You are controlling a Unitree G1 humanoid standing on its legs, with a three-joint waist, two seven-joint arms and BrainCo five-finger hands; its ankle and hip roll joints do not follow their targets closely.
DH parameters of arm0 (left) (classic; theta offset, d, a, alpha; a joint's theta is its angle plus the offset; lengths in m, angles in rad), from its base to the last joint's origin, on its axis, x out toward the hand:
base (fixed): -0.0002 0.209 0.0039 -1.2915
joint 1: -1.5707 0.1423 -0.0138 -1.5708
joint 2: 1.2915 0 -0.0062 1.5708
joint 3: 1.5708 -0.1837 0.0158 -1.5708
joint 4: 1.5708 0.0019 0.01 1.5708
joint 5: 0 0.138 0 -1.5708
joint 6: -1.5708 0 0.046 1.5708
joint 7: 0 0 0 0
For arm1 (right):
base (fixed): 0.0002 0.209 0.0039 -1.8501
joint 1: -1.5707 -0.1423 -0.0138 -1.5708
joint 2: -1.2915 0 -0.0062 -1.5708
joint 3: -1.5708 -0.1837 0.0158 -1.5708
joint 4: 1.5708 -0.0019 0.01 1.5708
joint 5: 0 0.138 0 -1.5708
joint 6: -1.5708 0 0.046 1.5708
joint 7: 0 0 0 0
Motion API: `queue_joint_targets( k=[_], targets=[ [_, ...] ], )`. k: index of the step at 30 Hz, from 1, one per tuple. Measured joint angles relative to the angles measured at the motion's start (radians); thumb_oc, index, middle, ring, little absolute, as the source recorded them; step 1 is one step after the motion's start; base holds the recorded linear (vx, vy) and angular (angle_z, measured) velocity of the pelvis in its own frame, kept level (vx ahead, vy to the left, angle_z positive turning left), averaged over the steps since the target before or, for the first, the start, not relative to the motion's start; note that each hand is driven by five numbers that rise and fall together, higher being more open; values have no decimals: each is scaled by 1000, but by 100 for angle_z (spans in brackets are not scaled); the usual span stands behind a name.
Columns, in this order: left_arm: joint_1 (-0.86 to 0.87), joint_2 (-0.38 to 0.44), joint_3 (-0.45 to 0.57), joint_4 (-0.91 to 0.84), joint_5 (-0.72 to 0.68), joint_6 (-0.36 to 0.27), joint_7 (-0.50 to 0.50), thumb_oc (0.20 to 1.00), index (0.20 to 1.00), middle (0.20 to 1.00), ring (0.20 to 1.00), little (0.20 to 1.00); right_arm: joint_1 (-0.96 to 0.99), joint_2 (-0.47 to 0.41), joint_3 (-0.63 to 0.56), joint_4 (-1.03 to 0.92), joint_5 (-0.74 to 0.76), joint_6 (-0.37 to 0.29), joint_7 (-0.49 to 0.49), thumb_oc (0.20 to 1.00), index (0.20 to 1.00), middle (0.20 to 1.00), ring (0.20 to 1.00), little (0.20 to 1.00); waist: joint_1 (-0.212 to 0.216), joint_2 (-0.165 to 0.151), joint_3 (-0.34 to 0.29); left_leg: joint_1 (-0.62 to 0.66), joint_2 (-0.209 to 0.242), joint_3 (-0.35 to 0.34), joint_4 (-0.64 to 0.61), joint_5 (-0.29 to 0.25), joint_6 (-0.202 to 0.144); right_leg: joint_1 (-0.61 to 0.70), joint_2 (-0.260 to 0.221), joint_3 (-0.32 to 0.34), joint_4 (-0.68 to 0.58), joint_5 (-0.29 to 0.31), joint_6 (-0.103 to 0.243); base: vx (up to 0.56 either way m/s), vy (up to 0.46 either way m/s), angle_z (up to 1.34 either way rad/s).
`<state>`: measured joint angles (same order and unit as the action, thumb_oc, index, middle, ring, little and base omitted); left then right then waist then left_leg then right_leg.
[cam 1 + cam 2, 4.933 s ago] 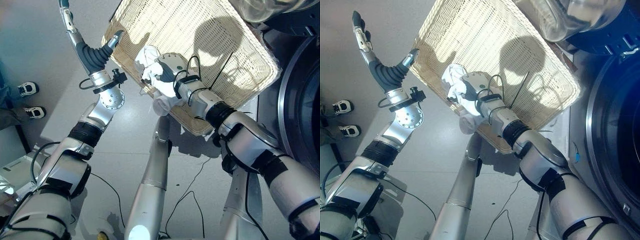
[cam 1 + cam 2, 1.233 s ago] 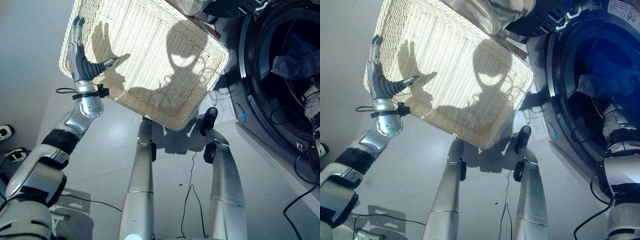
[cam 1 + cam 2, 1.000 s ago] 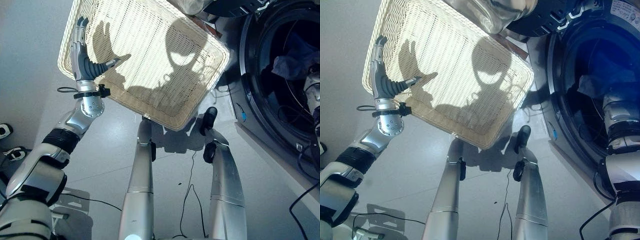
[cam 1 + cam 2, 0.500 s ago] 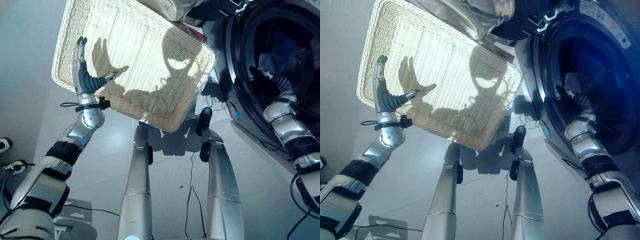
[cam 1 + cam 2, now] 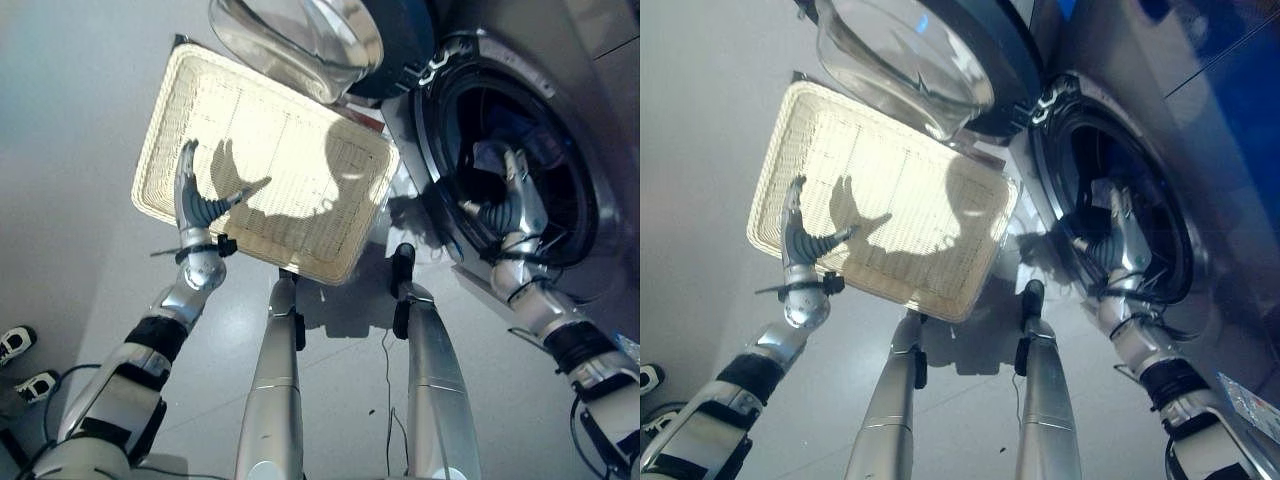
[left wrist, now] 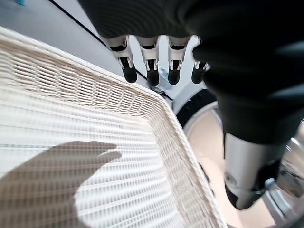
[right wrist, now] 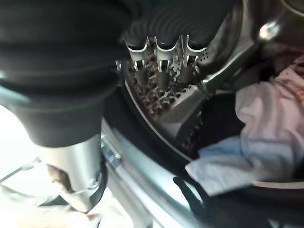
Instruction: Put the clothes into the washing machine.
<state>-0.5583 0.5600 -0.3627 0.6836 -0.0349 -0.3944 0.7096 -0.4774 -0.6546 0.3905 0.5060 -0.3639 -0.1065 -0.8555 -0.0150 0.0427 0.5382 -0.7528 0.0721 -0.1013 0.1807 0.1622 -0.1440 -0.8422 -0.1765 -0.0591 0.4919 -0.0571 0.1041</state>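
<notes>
Since the frames about five seconds back, my right hand (image 5: 515, 200) has let go of the white garment it was lifting out of the wicker basket (image 5: 165, 150) and has travelled across to the washing machine (image 5: 600, 190); half a second ago it was reaching deep into the drum, and now it is raised in front of the opening, fingers straight and spread, holding nothing. The whole view has also swung toward the machine, so I put much of the apparent shift down to the head camera rather than the things. The clothes (image 7: 266, 123) lie inside the drum, a white and pale pink heap resting against the perforated wall, as my right wrist view shows past the straight fingers. My left hand (image 5: 195, 205) hangs over the near edge of the basket with its fingers extended and thumb out to the side, gripping nothing. The basket floor looks bare from both eye views and from the left wrist view (just the shadow of my hand falls on the weave). The glass door (image 5: 905, 65) stands swung open above the basket. I judge the loading itself to be done, with nothing visibly left to carry; what may remain is to pull the right arm clear.
</notes>
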Motion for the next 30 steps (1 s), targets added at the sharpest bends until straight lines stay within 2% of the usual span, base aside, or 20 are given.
queue_joint_targets(
  k=[4,6,7,8,11,13,15,16,17,18,19,23,27,30],
  targets=[
    [140,-52,0,79,0,-10,-77,1000,1000,1000,1000,1000,114,60,37,32,-5,-32,74,1000,1000,1000,1000,1000,4,-2,0,191,1,15,-50,-6,7,204,-1,-3,-75,10,12,2,-2,-1],
    [220,-70,1,106,0,-17,-112,1000,1000,1000,1000,1000,171,62,58,51,-5,-56,116,1000,1000,1000,1000,1000,5,-4,-2,292,2,20,-80,-17,19,312,-3,-8,-123,5,25,50,-10,0],
    [232,-72,2,111,0,-20,-120,1000,1000,1000,1000,1000,180,63,57,59,-4,-63,123,1000,1000,1000,1000,1000,7,-5,-3,308,2,20,-85,-20,19,326,-3,-8,-129,5,26,109,-27,5],
    [270,-81,0,174,-1,-29,-166,1000,1000,1000,1000,1000,189,92,53,160,4,-91,173,1000,1000,1000,1000,1000,11,-7,-5,375,4,20,-104,-22,21,406,-3,-17,-162,8,27,115,-25,5],
    [318,-110,2,249,-24,-30,-236,1000,1000,1000,1000,1000,233,128,53,264,37,-121,276,1000,1000,1000,1000,1000,29,-7,-16,486,8,21,-149,-24,25,527,-3,-32,-219,15,35,154,-25,3],
    [367,-127,1,281,-28,-29,-281,1000,1000,1000,1000,1000,288,159,55,316,67,-138,344,1000,1000,1000,1000,1000,36,-10,-103,499,11,29,-176,-21,29,541,-3,-37,-244,15,35,273,-71,5],
    [414,-167,57,337,-26,-18,-353,1000,1000,1000,1000,1000,310,218,23,440,155,-161,464,1000,1000,1000,1000,1000,38,-10,-132,605,14,28,-210,-18,27,677,1,-62,-322,40,37,249,-59,15],
    [446,-177,57,351,-26,-9,-385,1000,1000,1000,1000,1000,349,238,12,476,212,-163,524,1000,1000,1000,1000,1000,33,-14,-186,628,13,29,-217,-32,32,714,-1,-66,-350,36,41,286,-39,15],
    [495,-182,62,378,-24,-8,-440,1000,1000,1000,1000,1000,385,278,-23,557,304,-163,628,1000,1000,1000,1000,1000,38,-21,-275,650,13,30,-238,-41,35,742,-1,-74,-390,36,46,278,-30,12],
    [511,-186,68,403,-17,-7,-468,1000,1000,1000,1000,1000,396,298,-51,613,348,-162,684,1000,1000,1000,1000,1000,42,-23,-306,670,13,30,-249,-45,37,775,-1,-82,-415,38,50,270,-17,8],
    [516,-189,71,416,-17,-5,-480,1000,1000,1000,1000,1000,397,309,-72,635,366,-159,708,1000,1000,1000,1000,1000,45,-23,-312,687,11,29,-256,-44,37,800,1,-87,-432,47,49,154,-4,5],
    [575,-198,73,454,-15,14,-570,1000,1000,1000,1000,1000,452,342,-153,752,447,-61,851,1000,1000,1000,1000,1000,59,-22,-400,756,5,29,-269,-56,32,918,2,-104,-542,77,51,159,6,5],
    [604,-210,75,501,24,19,-631,1000,1000,1000,1000,1000,468,348,-189,818,475,31,898,1000,1000,1000,1000,1000,58,-14,-459,782,12,30,-274,-70,29,964,12,-115,-583,86,47,104,20,4],
    [617,-224,79,518,42,34,-660,1000,1000,1000,1000,1000,473,349,-223,832,476,81,914,1000,1000,1000,1000,1000,57,-7,-475,798,23,30,-275,-74,24,982,23,-115,-583,86,38,65,17,-1]
  ],
)
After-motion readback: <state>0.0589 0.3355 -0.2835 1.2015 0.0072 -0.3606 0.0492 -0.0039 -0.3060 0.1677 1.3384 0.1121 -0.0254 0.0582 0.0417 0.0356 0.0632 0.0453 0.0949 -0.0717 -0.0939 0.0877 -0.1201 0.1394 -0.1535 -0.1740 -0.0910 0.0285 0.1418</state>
